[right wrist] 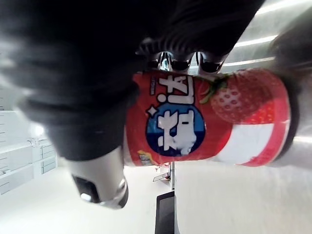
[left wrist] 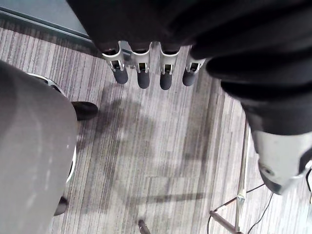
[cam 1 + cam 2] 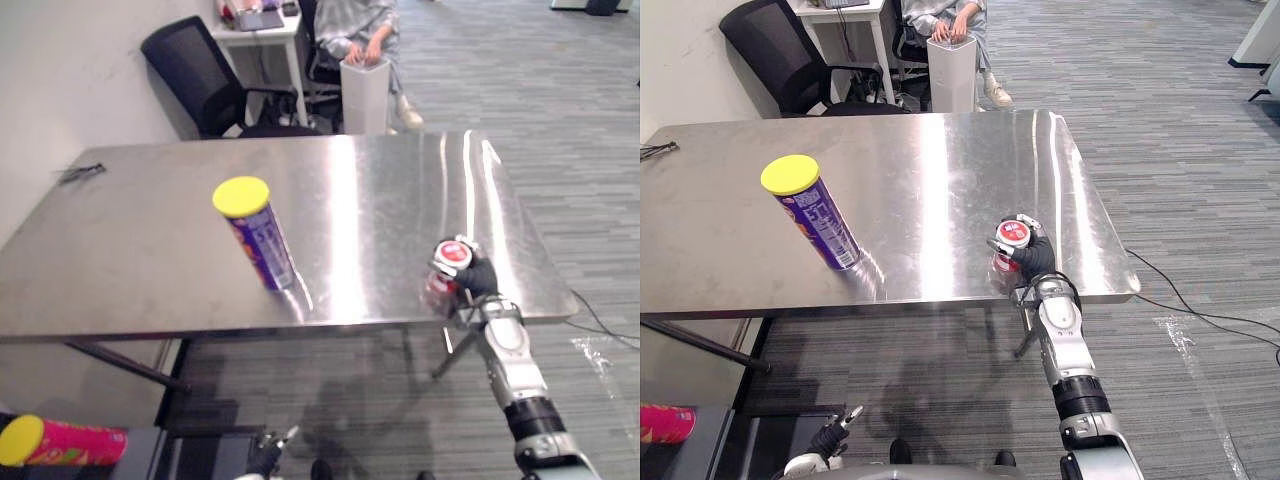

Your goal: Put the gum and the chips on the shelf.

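A red gum tub with a strawberry picture and a white-and-red lid stands near the front right edge of the steel table. My right hand is shut on the tub from the front, its fingers curled round the side. A purple chips can with a yellow lid stands upright on the table's middle left, well apart from that hand. My left hand hangs low below the table's front edge, fingers straight over the floor, holding nothing.
A pink can with a yellow lid lies low at the left, beside a dark ledge. A small dark object rests on the table's far left. Behind the table stand a black office chair, a white box and a seated person.
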